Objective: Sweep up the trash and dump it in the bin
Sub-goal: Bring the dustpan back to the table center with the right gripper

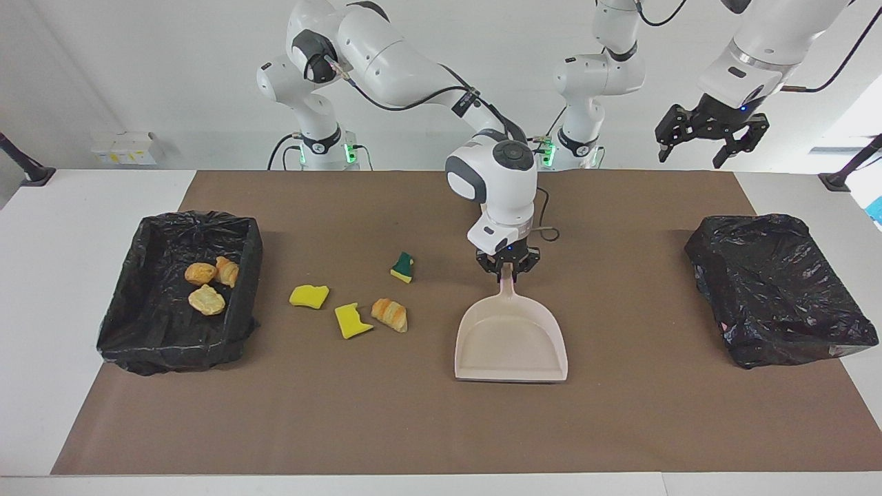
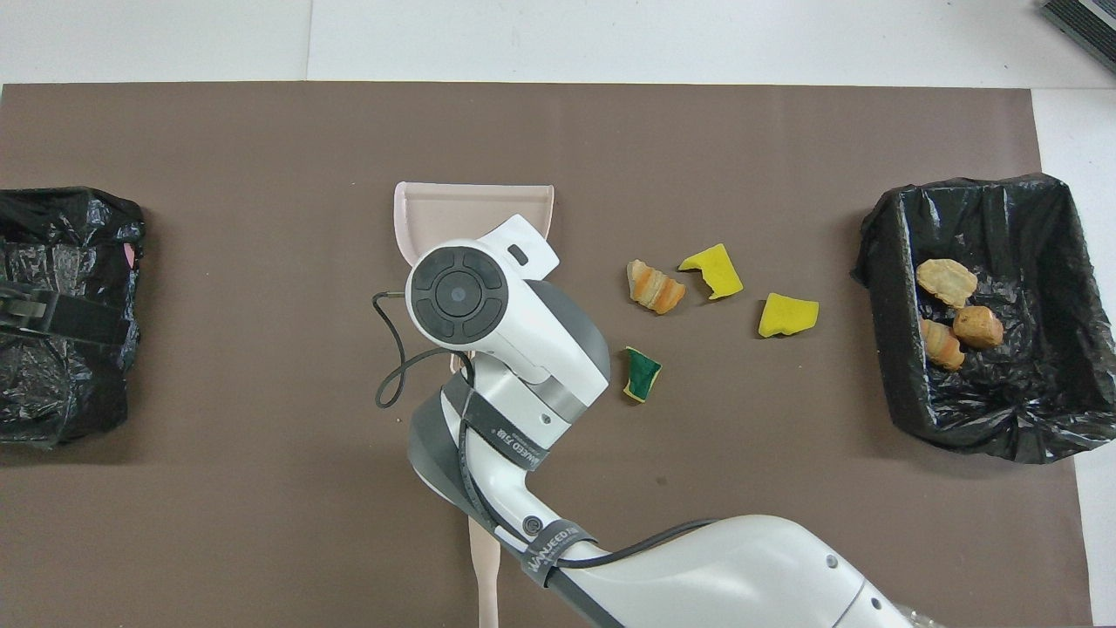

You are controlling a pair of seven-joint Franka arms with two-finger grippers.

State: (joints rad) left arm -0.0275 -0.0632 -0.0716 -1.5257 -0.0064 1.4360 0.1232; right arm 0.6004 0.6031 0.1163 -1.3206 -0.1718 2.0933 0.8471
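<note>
Right gripper [image 1: 508, 270] sits at the dustpan [image 1: 510, 344] handle, whether its fingers grip it I cannot tell. Left gripper [image 1: 710, 134] waits high, fingers spread, empty. Croissant piece [image 1: 390, 314] and sponge chunks [image 1: 309, 296] lie on the desk [image 1: 620, 413] between dustpan and bin [image 1: 138, 337].

I count seven scraps of trash. Three golden-brown pastry pieces [image 1: 207, 282] lie bunched together inside the black-lined bin [image 1: 138, 337] at the right arm's end of the table. On the brown mat beside that bin, two yellow sponge chunks [image 1: 309, 296] and a fourth pastry piece [image 1: 390, 313] lie near one another, with the green-faced sponge chunk [image 1: 403, 266] nearer the robots.
</note>
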